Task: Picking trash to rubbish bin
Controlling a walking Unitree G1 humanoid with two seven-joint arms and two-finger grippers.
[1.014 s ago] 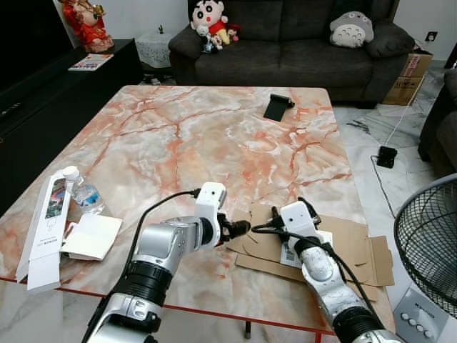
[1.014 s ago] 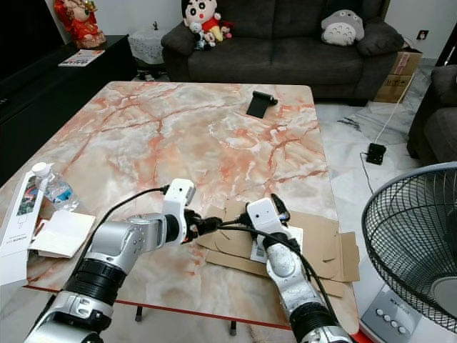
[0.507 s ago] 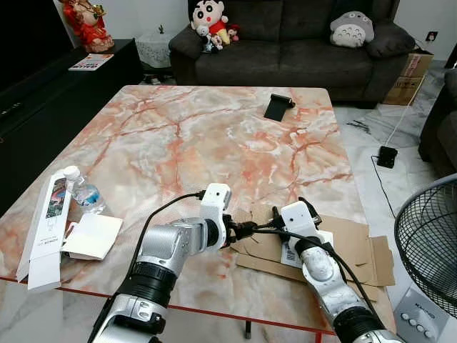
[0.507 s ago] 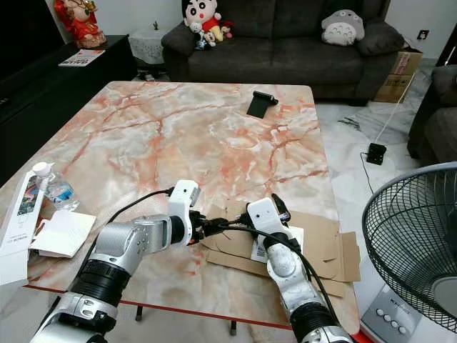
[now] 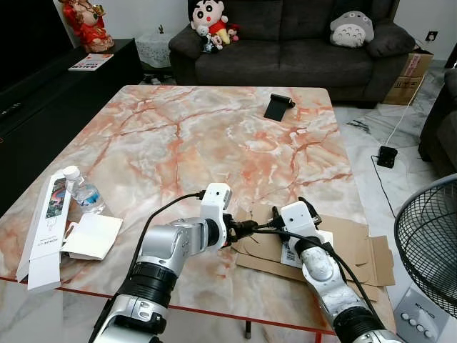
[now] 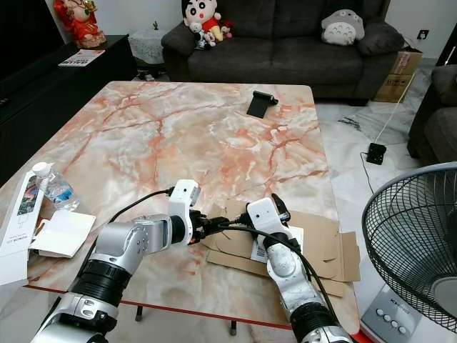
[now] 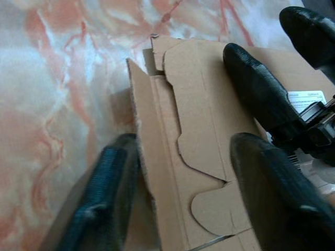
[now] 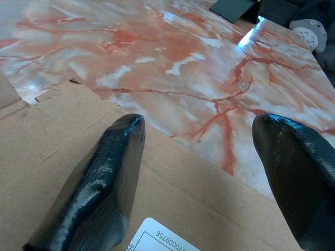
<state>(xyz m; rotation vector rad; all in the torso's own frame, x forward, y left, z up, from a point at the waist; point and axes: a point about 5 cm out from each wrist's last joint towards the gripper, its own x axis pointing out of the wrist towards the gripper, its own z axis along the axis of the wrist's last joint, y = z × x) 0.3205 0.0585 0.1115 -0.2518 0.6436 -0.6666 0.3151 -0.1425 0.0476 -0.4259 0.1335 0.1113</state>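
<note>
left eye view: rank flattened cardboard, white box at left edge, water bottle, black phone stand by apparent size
1. flattened cardboard, largest even with both arms over part of it
2. white box
3. water bottle
4. black phone stand

The bottle and the stand look close in size. The stand sits farther from the camera, so that order is unsure.

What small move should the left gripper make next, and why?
Probably close the left gripper: its open fingers already straddle the edge of the flattened cardboard on the marble table, so shutting should secure it.
</note>
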